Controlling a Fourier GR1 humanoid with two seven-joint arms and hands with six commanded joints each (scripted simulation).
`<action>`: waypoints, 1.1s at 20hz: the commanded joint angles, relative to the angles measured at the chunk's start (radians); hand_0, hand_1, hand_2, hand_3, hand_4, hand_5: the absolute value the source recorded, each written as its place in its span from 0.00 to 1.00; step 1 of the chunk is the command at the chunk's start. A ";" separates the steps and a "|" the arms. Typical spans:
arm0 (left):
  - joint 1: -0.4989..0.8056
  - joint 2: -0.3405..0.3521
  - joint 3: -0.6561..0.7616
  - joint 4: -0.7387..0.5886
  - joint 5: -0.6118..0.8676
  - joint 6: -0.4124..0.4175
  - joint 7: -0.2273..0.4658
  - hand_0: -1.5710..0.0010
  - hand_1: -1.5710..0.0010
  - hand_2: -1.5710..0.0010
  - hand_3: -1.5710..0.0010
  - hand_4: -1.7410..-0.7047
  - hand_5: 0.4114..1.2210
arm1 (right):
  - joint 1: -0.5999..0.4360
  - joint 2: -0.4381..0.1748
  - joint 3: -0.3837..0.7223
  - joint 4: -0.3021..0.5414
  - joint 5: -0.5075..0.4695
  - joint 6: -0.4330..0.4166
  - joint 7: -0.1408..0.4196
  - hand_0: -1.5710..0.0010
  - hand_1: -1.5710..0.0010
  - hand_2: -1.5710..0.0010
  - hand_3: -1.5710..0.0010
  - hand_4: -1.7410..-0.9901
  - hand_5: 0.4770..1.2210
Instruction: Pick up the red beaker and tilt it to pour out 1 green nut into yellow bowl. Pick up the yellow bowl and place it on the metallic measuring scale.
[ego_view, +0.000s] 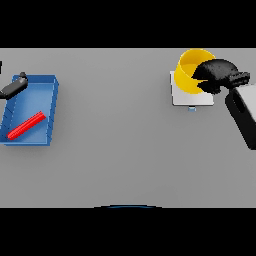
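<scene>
A: Biggest first. One flat grey table (120, 150). One blue rectangular tray (50, 87) at far left, with one red beaker (26, 125) lying on its side inside, a slim red cylinder. No green nut visible anywhere.

B: Scale?

A: One metallic measuring scale (192, 98), a pale square plate at upper right. One round yellow bowl (189, 72) sits over it, looks tilted, rim toward the back.

B: Hands?

A: Right hand (217, 75) has dark fingers curled around the bowl's right rim, grasping it. Left hand (14, 86) shows at the tray's upper left corner; can't tell how its fingers are set.

B: Progress?

A: I'd say near the end. Beaker is parked in the tray, bowl is at the scale. Left: settle the bowl flat, let go. Whether a nut is inside the bowl, hidden.
</scene>
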 joint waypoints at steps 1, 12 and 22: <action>-0.005 -0.001 0.000 0.005 -0.001 -0.004 -0.001 1.00 1.00 1.00 1.00 0.89 0.43 | -0.002 0.007 0.009 0.034 0.008 -0.021 -0.023 0.00 0.00 0.00 0.13 0.02 1.00; -0.010 -0.001 0.004 0.009 0.006 -0.012 -0.005 1.00 1.00 1.00 1.00 0.90 0.40 | -0.062 0.073 0.031 0.260 0.000 -0.114 -0.081 0.03 0.11 0.00 0.16 0.02 1.00; -0.047 -0.041 -0.005 0.061 -0.004 -0.026 -0.007 1.00 1.00 1.00 1.00 0.90 0.40 | -0.090 0.099 0.023 0.335 -0.016 -0.072 -0.083 0.80 0.82 0.71 0.64 0.46 0.43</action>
